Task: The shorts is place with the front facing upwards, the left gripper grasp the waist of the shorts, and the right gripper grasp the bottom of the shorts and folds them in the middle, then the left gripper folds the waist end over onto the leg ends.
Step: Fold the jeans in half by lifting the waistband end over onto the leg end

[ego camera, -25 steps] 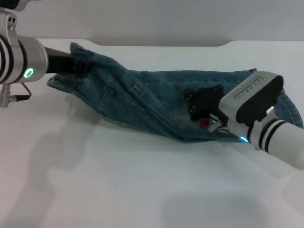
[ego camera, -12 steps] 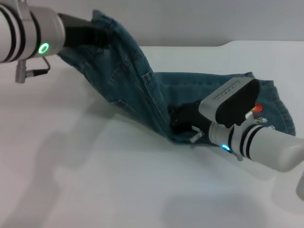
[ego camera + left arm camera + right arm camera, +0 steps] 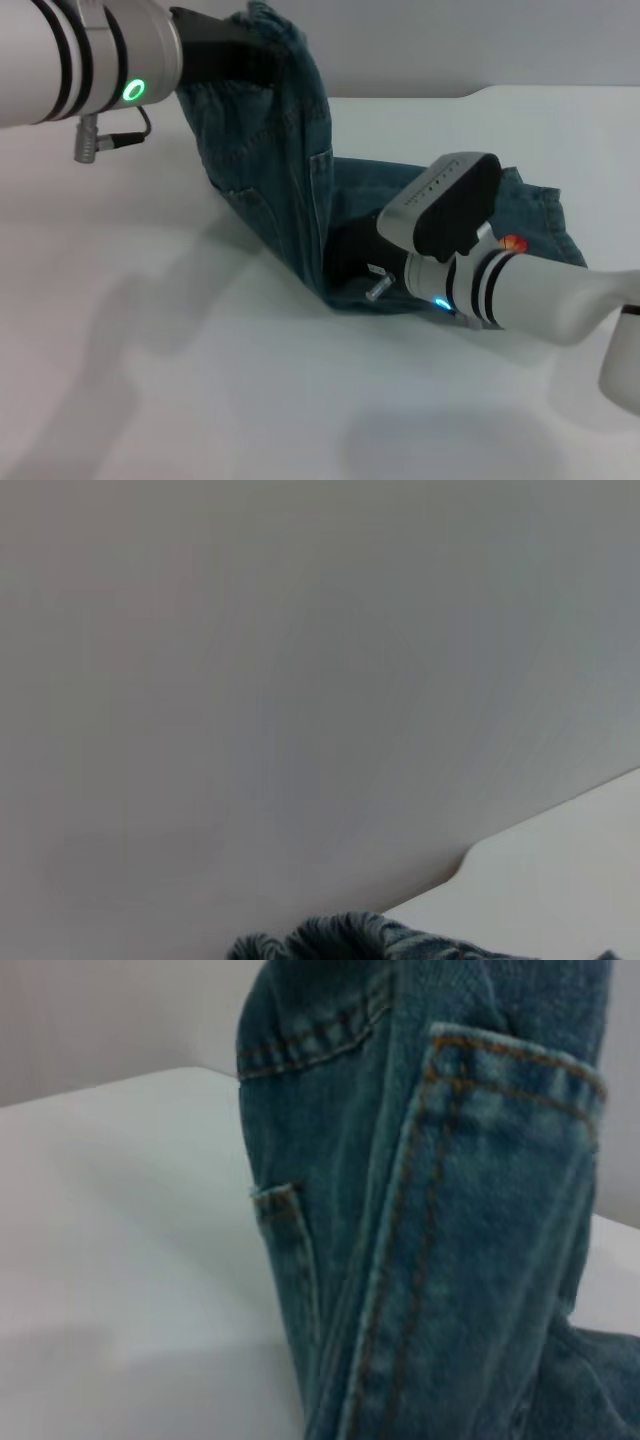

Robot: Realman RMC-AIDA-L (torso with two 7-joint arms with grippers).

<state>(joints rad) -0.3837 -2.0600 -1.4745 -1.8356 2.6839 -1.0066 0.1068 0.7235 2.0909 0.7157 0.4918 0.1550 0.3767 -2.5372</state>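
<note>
Head view: shorts (image 3: 290, 190) lie on the white desk (image 3: 200, 400), waist end hoisted high at far left, leg ends flat on the right. Left gripper (image 3: 235, 55) has its jaws clamped on the waistband, denim bunched around them. Right gripper (image 3: 385, 275) sits low at the fold line, pressed onto the cloth; whether its jaws are closed on fabric I cannot tell, as the wrist housing hides them. Small red patch (image 3: 514, 243) shows just behind the right arm.

Handling, judged: denim is soft and limp but fairly heavy, so it drapes in a steep sheet and creases where pinned. The thick elastic waistband is the firm place to hold; the stitched hems would serve at the other end.

Versus half a second ago: left gripper has risen and travelled rightward, the lifted panel stands steeper, and the right gripper has shifted left along the fold.
</note>
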